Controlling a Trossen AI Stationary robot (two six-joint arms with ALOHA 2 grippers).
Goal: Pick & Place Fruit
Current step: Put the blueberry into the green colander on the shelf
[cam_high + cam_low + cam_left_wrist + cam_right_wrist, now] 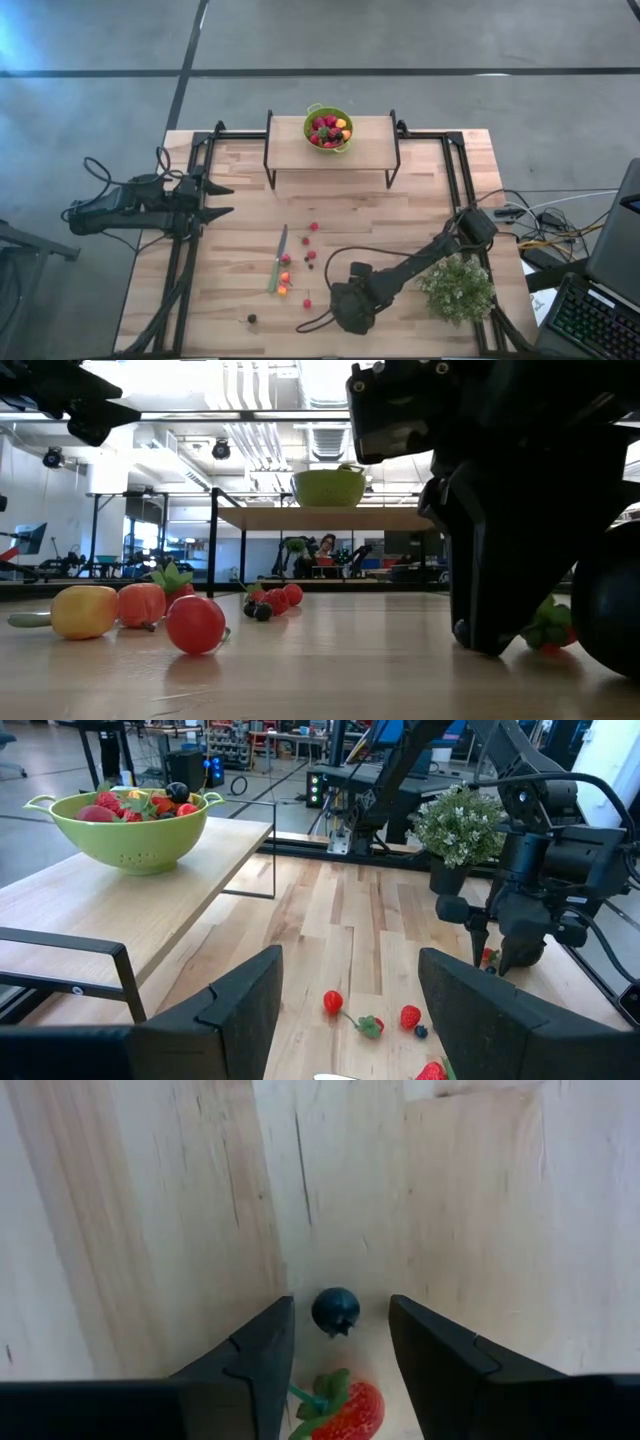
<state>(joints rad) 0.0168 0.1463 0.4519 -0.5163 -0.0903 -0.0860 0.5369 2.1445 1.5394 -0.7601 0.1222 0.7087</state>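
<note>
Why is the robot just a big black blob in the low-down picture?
In the low view the right hand sits close to the camera with bright ceiling lights behind it, so it shows as a dark shape, while the red berry is well lit; in the right wrist view the blueberry looks sharp but the wood around it is pale with glare.

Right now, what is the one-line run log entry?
right gripper: jaws open, straddling blueberry, strawberry beside | left gripper: open, waiting at table's left | colander: holds fruit
</note>
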